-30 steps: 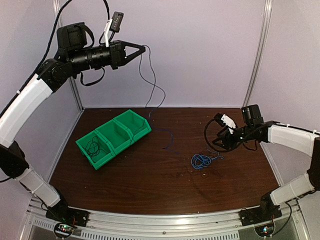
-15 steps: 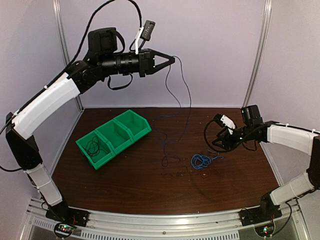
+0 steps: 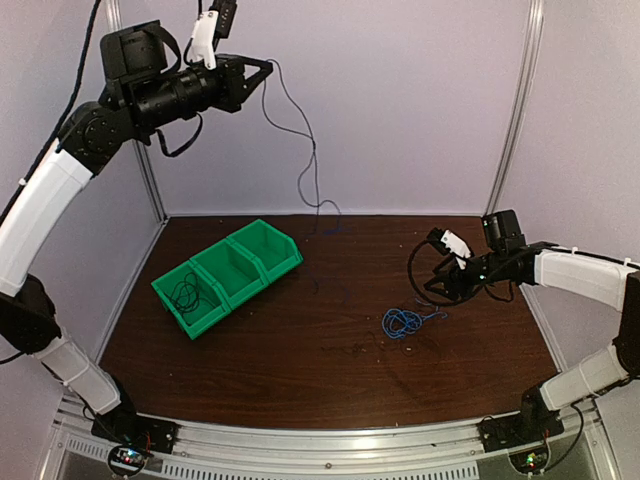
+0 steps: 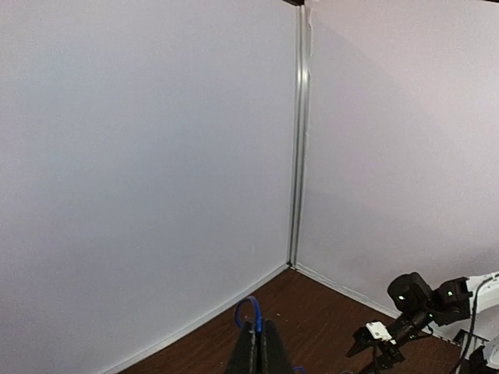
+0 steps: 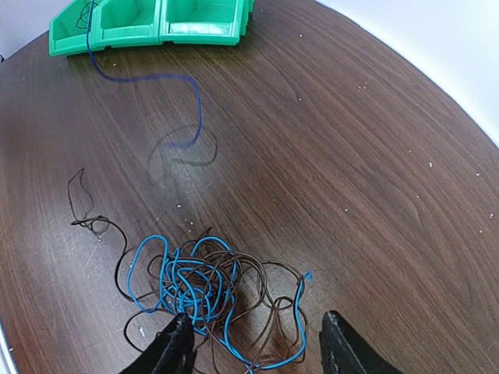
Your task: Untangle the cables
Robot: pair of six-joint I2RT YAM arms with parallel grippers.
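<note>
High at the upper left, my left gripper is shut on one thin blue cable, which hangs down to the back of the table. In the left wrist view its closed jaws pinch a small blue loop. A tangle of bright blue and dark cables lies on the table right of centre. My right gripper hovers just right of it, open. In the right wrist view the tangle lies mostly by the left finger, and the gripper holds nothing.
A green three-compartment bin sits at the left of the table, with a dark cable in its nearest compartment. The right wrist view shows the bin, the hanging blue cable's lower end and a loose dark strand.
My left arm swung right, then back left and higher, still gripping the blue cable. The cable's lower end drew off the table's middle towards the back wall. The right arm stayed still.
</note>
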